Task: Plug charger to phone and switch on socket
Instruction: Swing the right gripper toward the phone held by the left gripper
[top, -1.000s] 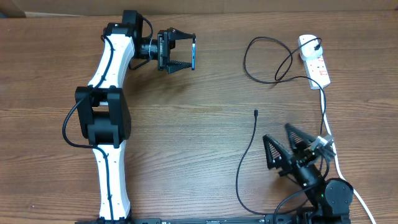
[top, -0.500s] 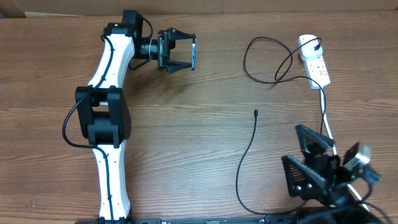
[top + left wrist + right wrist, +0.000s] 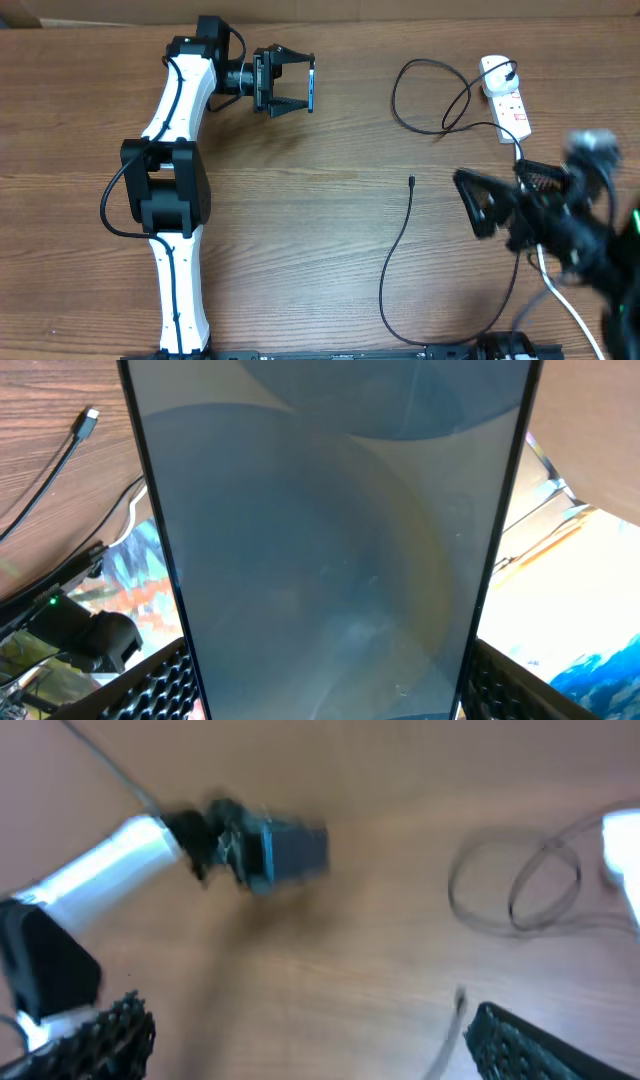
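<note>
Left gripper [image 3: 303,85] is clamping the phone [image 3: 312,84] on edge (exposing its port, probably); right gripper [image 3: 493,206] is hovering empty, wide open.

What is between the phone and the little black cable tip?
Just bare brown wooden table, in the overhead view, separates the slim rectangular phone from the small black connector tip.

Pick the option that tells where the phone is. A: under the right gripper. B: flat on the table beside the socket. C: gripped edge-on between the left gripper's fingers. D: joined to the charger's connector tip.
C: the overhead view shows the phone clamped edge-on in the left gripper, and its screen fills the left wrist view.
</note>
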